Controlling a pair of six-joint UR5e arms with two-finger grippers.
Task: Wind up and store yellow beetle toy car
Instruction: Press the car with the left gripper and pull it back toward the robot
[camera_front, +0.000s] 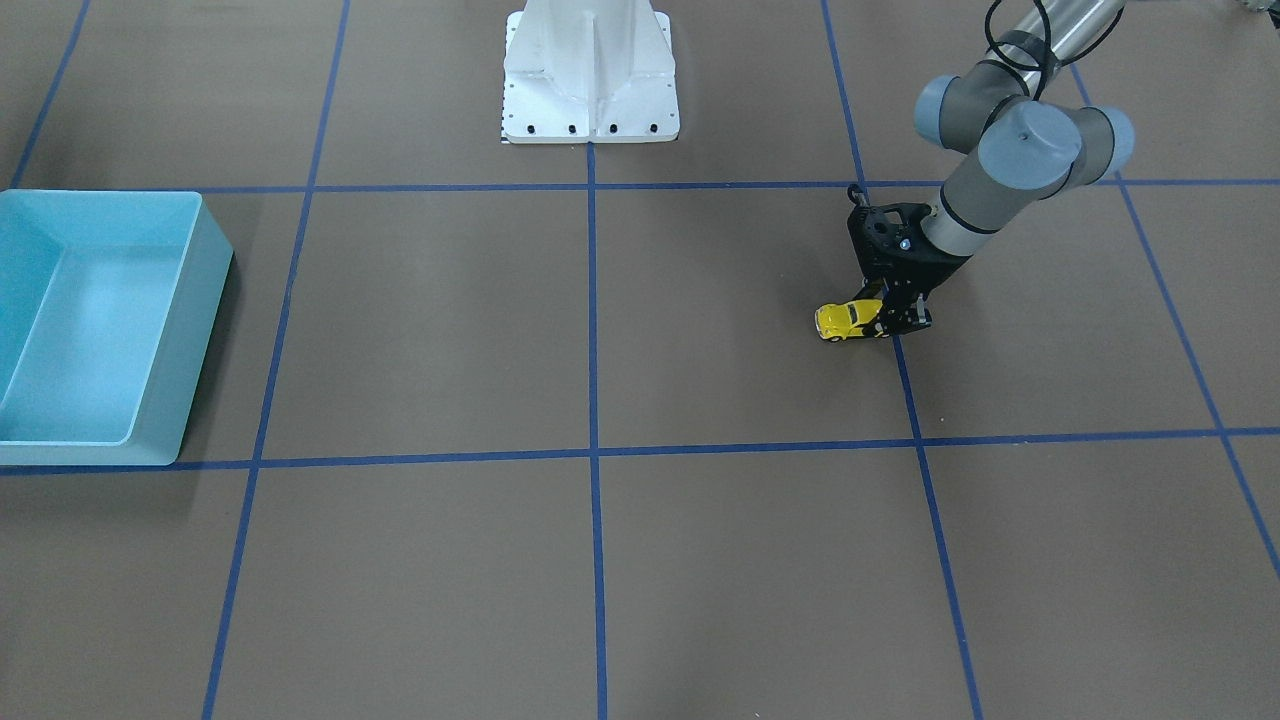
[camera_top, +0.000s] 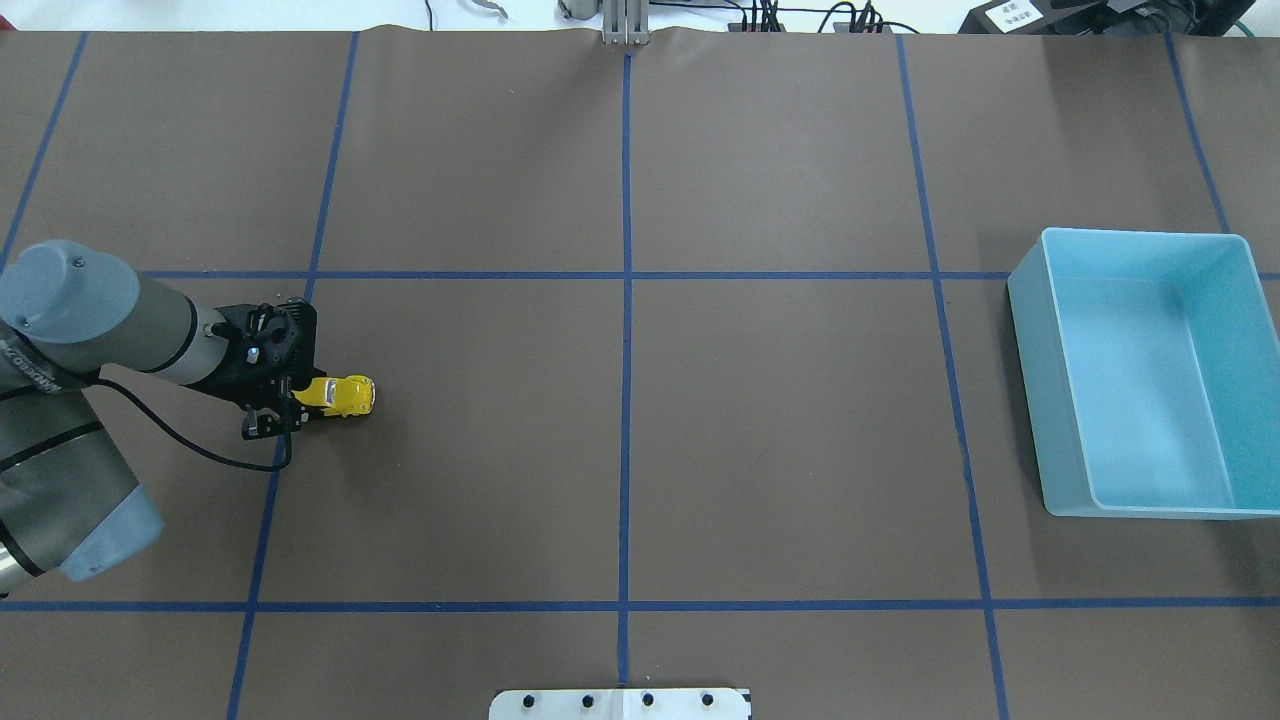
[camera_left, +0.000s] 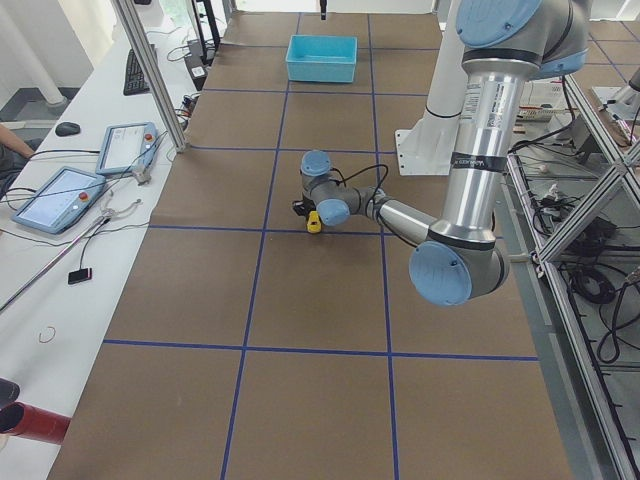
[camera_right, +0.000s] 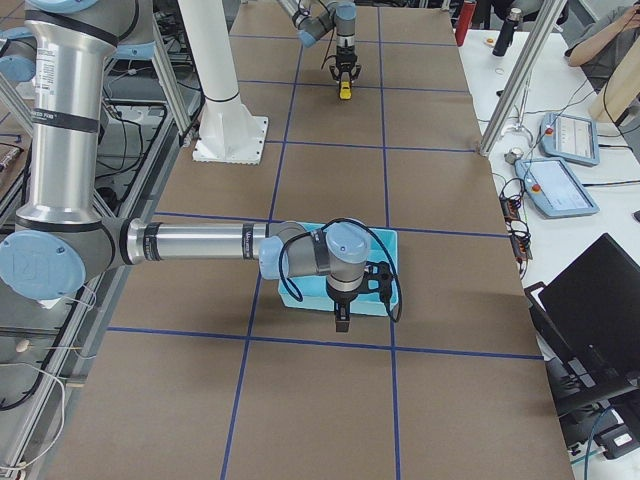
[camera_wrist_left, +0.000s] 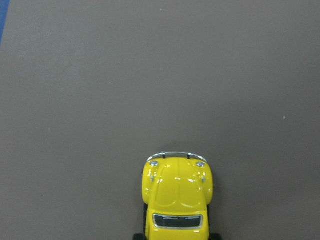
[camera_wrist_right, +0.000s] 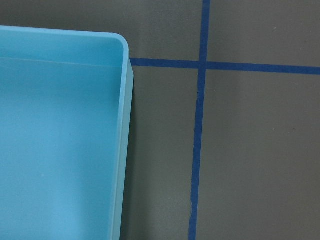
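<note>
Starting at the left gripper (camera_top: 292, 410), you are seeing its fingers drawn in on the tail of the yellow car (camera_top: 340, 396). They are looking closed on it, though the wrist camera is not showing the fingers themselves. The car appears to be sitting wheels-down on the table (camera_top: 620, 450), on the robot's left side. Its long axis is running straight out from the fingers, nose pointing away from them toward the table's middle. Further out that same way, well apart, the blue bin (camera_top: 1045, 400) is sitting on the robot's right. The right gripper (camera_right: 340, 318) is hanging by the bin's edge, and you cannot tell whether it is open. Judging by this, the left arm is handling the winding, which calls for a pull back along that axis.
</note>
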